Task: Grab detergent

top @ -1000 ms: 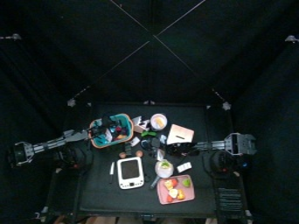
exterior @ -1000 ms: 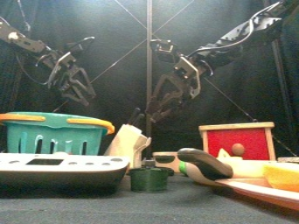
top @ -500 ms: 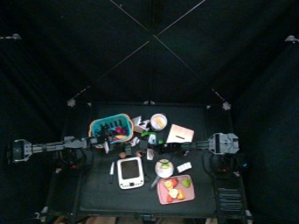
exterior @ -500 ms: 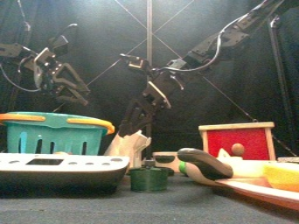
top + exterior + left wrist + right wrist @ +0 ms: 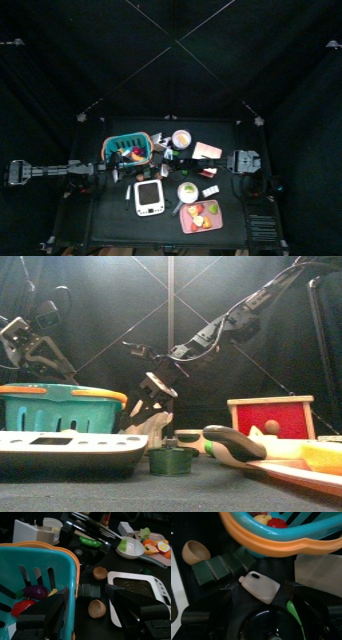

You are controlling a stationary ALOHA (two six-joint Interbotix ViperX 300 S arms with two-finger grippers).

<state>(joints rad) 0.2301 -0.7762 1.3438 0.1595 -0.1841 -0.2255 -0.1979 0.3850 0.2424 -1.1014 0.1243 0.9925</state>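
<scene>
No readable labels anywhere. Right gripper (image 5: 151, 406) jaws spread wide, straddling the white tab-capped detergent pouch (image 5: 260, 586) — it sits just beside the teal plastic basket with orange rim (image 5: 54, 406). Left gripper (image 5: 87, 607) jaws apart, empty, near that basket.

basket (image 5: 128, 148): left part of table (image 5: 100, 215), toward the rear
scale (image 5: 148, 197): front, before the basket
tray (image 5: 201, 216): front right corner
box (image 5: 271, 416): right, behind the tray
</scene>
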